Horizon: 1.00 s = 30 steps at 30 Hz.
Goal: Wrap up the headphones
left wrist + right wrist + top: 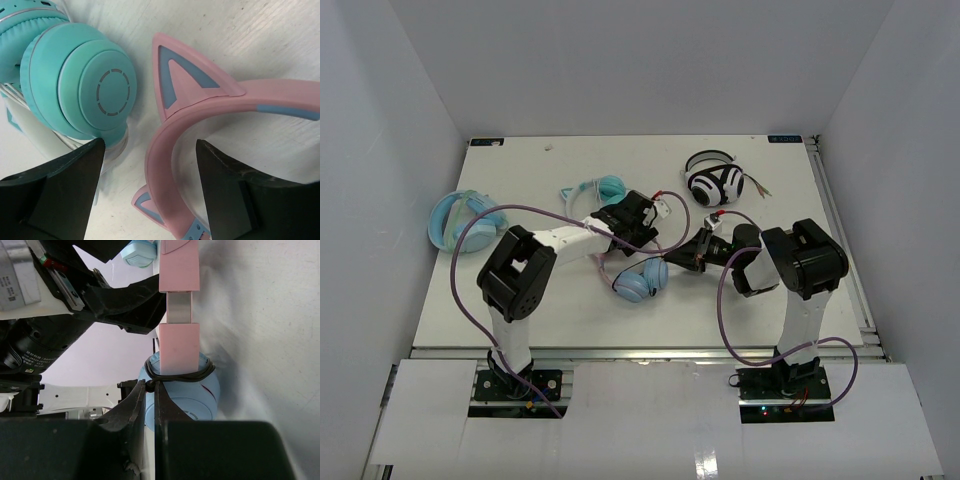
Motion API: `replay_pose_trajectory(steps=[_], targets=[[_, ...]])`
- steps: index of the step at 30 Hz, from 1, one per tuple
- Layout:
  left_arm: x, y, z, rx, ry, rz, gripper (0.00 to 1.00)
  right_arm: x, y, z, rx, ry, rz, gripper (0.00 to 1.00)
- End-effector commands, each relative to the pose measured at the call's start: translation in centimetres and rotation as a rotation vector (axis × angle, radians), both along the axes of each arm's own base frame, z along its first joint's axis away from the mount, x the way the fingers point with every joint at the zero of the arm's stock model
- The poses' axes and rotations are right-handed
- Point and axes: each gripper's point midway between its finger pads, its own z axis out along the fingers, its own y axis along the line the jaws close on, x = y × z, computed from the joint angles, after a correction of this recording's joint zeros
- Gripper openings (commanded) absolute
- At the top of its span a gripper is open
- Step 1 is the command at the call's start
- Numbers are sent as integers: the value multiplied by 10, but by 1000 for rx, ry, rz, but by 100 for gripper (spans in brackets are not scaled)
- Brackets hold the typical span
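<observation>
Top: headphones (638,278) lay mid-table (540,180). Left wrist: your left gripper (148,160) gaped wide astride the headband (280,95), gripping nothing; teal pair (80,90) at ten o'clock. Right wrist: your right gripper (151,387) pinched the cable (180,376), looped round one cup (202,395); tucking likely remained.

Left arm (560,238) is reaching forward and to the right from its base. It is lying low over the desk (570,312), with the wrist turned toward the centre. I am reading the left pincer (638,215) (150,145) as standing wide open, its two dark fingers (70,175) spreading well apart and pointing down. Right arm (800,265) is folding back on itself, with the elbow riding high and the forearm angling left. Right pincer (678,262) (151,386) is lying nearly flat, with its jaws drawing almost together and the tips pinching a thin black cable (180,376). The two pincers are sitting near each other at mid-desk.
</observation>
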Motion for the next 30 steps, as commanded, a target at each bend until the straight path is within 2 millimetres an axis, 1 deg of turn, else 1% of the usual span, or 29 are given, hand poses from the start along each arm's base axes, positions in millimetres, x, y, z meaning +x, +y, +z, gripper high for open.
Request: replay_pose_trajectory(steps=[1,6,8,14,17,19,21,25,26,30], targets=[[11,-23,48,-163,-82,8,85,1,-2,22,58,-196,13,8],[12,-25,64,-213,-99,37,88,1,-2,21,56,-194,12,9],[16,-21,70,-219,-119,74,90,1,-2,20,56,-192,12,9],[18,-14,75,-234,-129,136,93,1,-4,18,54,-187,11,10],[19,-10,79,-242,-138,168,93,2,-5,15,50,-178,8,10],[19,-9,85,-257,-146,184,92,3,-6,14,51,-176,9,10],[17,-10,90,-285,-145,188,91,3,-7,14,51,-176,9,11],[10,-13,106,-355,-146,187,90,4,-7,15,54,-179,13,17],[8,-14,104,-363,-137,187,90,3,-7,15,55,-180,15,18],[-4,-21,118,-447,-118,163,89,4,-8,18,65,-179,14,22]])
